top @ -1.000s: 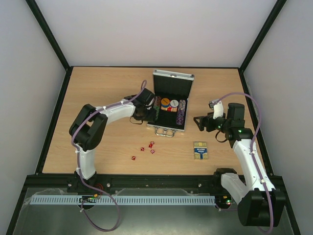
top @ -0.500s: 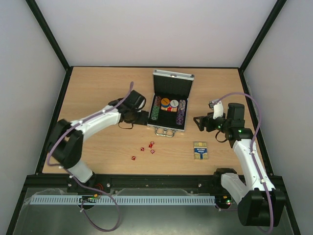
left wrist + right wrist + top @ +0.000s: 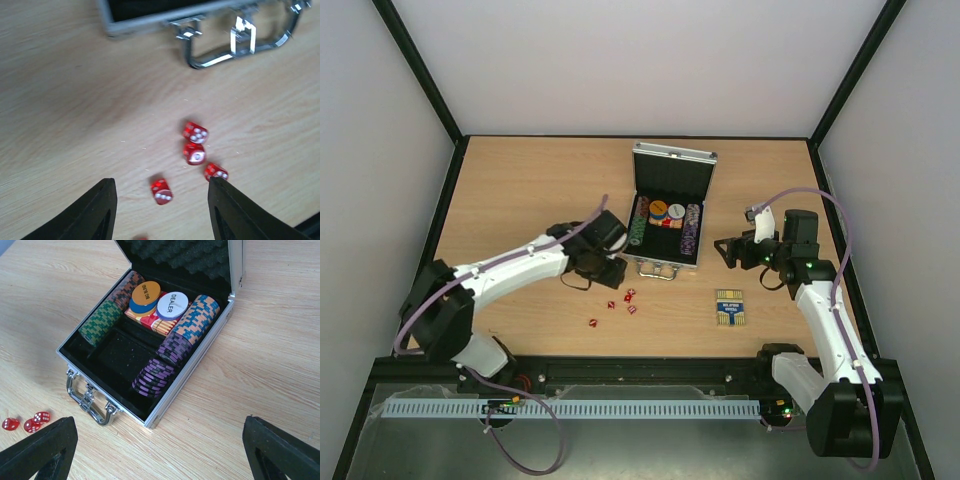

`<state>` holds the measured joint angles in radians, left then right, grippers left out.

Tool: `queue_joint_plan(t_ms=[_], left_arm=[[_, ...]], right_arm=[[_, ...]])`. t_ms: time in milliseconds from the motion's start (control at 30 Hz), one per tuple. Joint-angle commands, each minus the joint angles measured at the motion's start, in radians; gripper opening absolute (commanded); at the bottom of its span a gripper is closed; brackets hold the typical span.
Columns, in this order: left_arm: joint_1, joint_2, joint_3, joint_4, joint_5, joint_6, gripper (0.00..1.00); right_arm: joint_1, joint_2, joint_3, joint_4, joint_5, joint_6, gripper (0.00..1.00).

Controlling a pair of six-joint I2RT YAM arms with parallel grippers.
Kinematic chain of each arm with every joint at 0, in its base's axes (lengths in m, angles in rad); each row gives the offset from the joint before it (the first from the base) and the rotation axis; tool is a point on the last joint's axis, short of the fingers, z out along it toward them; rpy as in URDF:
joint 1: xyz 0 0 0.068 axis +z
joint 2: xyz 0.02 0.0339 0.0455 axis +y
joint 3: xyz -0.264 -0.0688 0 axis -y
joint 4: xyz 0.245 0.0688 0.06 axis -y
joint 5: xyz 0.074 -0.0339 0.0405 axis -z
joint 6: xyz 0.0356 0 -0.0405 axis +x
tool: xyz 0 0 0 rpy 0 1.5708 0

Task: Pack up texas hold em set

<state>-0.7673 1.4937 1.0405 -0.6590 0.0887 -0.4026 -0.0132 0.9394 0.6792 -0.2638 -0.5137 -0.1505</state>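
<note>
Now the left gripper (image 3: 161, 183), its jaws spread wide with nothing between them, hangs low over the tiny red dice (image 3: 195, 150). These lie loose on the table (image 3: 520, 200) just in front of the open case (image 3: 675, 168), where the poker chips (image 3: 170, 350) already sit. Because the dice are so small and close together, the fingers may catch only one and flick the others away. The right gripper (image 3: 159, 440), also open and empty, waits beside the case, and the flat card deck box (image 3: 729, 307) nearby may slip when gripped.
</note>
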Motion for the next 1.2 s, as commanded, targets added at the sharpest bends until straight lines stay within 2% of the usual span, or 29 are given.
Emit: queue_joint_plan(t_ms=[0, 133, 367, 700, 1167], left_arm=[[-0.087, 0.087, 0.095, -0.089, -0.056, 0.029, 0.49], [-0.123, 0.167, 0.136, -0.087, -0.046, 0.074, 0.46], [-0.123, 0.292, 0.182, -0.068, -0.038, 0.140, 0.35], [-0.123, 0.373, 0.217, -0.053, -0.011, 0.155, 0.32], [-0.124, 0.407, 0.217, -0.066, 0.004, 0.185, 0.31]], right_arm=[[-0.004, -0.006, -0.008, -0.005, 0.015, -0.012, 0.91], [-0.004, -0.006, -0.010, -0.003, 0.024, -0.011, 0.91], [-0.004, -0.011, -0.010, -0.003, 0.031, -0.013, 0.92], [-0.004, -0.013, -0.009, -0.005, 0.031, -0.015, 0.92], [-0.004, -0.011, -0.007, -0.008, 0.029, -0.018, 0.92]])
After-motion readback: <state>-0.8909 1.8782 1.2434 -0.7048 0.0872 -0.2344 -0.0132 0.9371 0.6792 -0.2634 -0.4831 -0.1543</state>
